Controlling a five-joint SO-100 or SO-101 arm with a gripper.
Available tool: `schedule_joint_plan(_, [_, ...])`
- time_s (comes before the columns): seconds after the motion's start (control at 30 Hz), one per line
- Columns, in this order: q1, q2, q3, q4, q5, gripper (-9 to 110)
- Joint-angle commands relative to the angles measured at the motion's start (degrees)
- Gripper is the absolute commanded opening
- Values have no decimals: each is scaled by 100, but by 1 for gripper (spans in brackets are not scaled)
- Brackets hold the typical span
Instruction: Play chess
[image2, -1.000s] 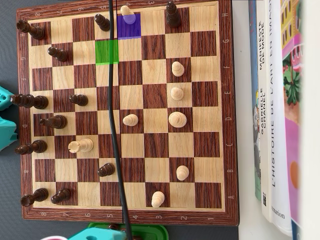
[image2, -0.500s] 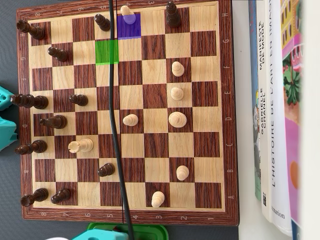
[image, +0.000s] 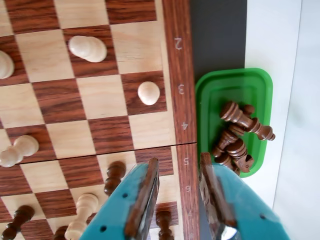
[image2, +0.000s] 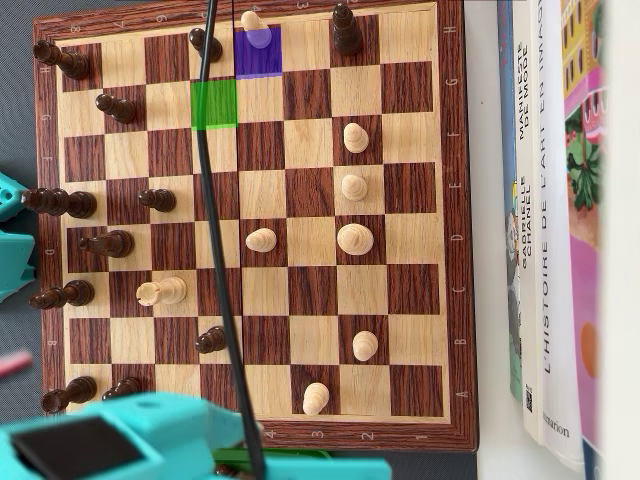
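Observation:
In the overhead view the wooden chessboard (image2: 300, 215) holds dark pieces mostly on its left files and light pieces in the middle and right. A blue-tinted square (image2: 258, 52) has a light pawn (image2: 252, 22) at its top edge, and a green-tinted square (image2: 213, 103) is bare. My teal arm (image2: 130, 430) covers the board's bottom left corner. In the wrist view my gripper (image: 177, 162) stands open over the board's numbered border (image: 181, 90), nothing between its fingers. A dark piece (image: 115, 176) and a light piece (image: 82, 206) lie just left of the left finger (image: 145, 192).
A green tray (image: 235, 80) of captured dark pieces (image: 240, 135) sits beside the board's border, right of my gripper in the wrist view. A black cable (image2: 215, 230) crosses the board in the overhead view. Books (image2: 550, 200) lie along the board's right side.
The teal arm has swung into the overhead view over the board's bottom left corner. The cable has shifted left. No piece has moved.

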Motion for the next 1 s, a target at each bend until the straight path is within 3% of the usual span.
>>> schedule_joint_plan(0.0, [-167,923,352,-26,176,13])
schedule_joint_plan(0.53, [-1767,3120,2232,-26,1160,13])
schedule_joint_plan(0.97, [-3296,3410,2830,-35,1644,13])
